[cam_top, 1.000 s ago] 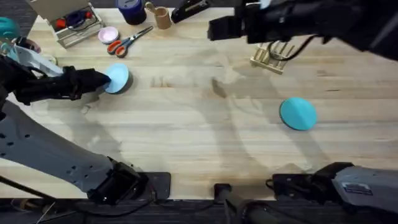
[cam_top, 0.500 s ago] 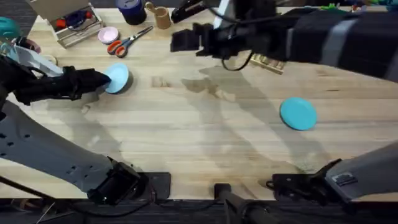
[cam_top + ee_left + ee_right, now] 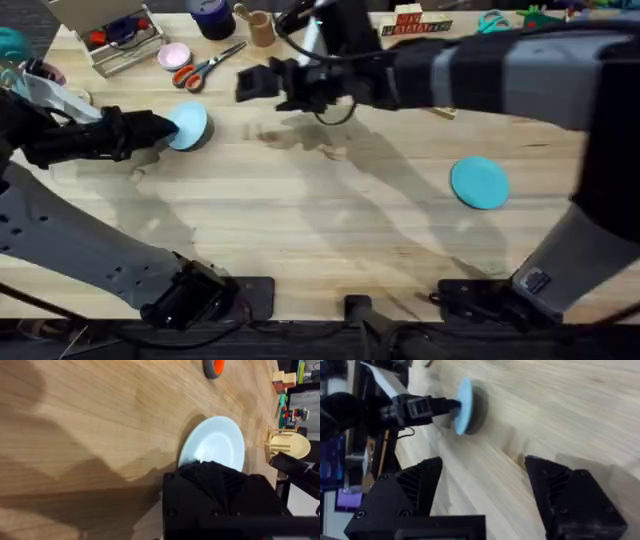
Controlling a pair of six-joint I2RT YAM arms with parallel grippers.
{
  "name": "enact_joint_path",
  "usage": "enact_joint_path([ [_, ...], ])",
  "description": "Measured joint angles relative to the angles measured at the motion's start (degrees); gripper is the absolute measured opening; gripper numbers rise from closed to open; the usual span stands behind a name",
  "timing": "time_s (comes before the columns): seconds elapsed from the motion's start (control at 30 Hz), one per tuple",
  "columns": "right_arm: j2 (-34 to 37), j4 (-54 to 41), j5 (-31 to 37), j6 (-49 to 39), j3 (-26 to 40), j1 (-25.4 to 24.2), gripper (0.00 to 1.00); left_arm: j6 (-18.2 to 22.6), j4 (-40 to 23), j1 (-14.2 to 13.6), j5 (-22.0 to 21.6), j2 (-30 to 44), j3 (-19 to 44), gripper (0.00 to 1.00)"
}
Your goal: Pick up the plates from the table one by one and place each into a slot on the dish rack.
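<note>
Two plates concern us. We see the pale sky-blue plate (image 3: 188,125) at the far left of the table (image 3: 320,230), tilted up on edge and clenched at its rim by the left gripper (image 3: 168,128); the right wrist view shows it standing nearly upright between those black fingers (image 3: 451,405). The teal plate (image 3: 480,182) lies flat on the right, well apart from both arms. Reaching across the middle toward the far left, the right gripper (image 3: 262,86) hangs above the wood with its jaws spread wide and nothing between them (the fingers (image 3: 567,495) frame bare planks). Beyond the blue plate we glimpse the dish rack (image 3: 286,446) in the left wrist view.
</note>
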Motion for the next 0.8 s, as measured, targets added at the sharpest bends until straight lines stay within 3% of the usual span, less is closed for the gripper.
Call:
enact_joint_path([
  [0.3,10.8,-0.4,-2.4,0.7,14.2,3.2,0.981,0.0,0.0,0.0,0.0,0.0,0.0,0.040],
  [0.8,20.5,-0.7,-2.2,3.2,24.3,8.0,0.973,0.0,0.0,0.0,0.0,0.0,0.0,0.040],
])
